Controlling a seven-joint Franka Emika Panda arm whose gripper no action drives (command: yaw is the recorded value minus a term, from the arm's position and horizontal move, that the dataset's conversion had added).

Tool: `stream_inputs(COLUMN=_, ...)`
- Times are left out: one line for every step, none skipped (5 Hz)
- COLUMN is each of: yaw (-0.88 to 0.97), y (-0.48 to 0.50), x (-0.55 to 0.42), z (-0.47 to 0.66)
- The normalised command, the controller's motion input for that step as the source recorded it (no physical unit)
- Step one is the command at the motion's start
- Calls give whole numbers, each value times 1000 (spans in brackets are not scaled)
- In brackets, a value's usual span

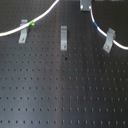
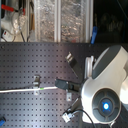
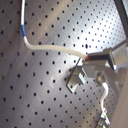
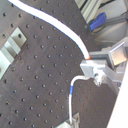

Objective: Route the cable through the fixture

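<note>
In the first exterior view the white cable (image 1: 45, 14) arcs across the top of the black pegboard. Its green band (image 1: 31, 23) lies at the left leaning clip (image 1: 22, 31) and its blue band (image 1: 95, 24) lies just before the right leaning clip (image 1: 108, 41). The upright grey fixture (image 1: 63, 37) stands between them, apart from the cable. My gripper (image 1: 85, 5) is at the top edge, shut on the cable between the two bands. In the first wrist view the cable (image 3: 50, 48) runs into the fingertips (image 3: 95, 58). In the second exterior view my gripper (image 2: 62, 85) holds the cable (image 2: 25, 90).
The white robot body (image 2: 105, 90) fills the second exterior view's right. A longer grey bar (image 2: 71, 61) stands behind the gripper there. Foil-covered panels (image 2: 60, 20) stand beyond the board's far edge. A grey clip (image 3: 76, 81) sits close under the gripper in the first wrist view.
</note>
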Motion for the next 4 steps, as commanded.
stream_inputs(yaw=49, y=-103, x=-37, z=77)
stream_inputs(yaw=0, y=71, x=5, z=4)
stream_inputs(yaw=0, y=559, x=-50, z=235)
stream_inputs(yaw=263, y=385, x=28, z=207)
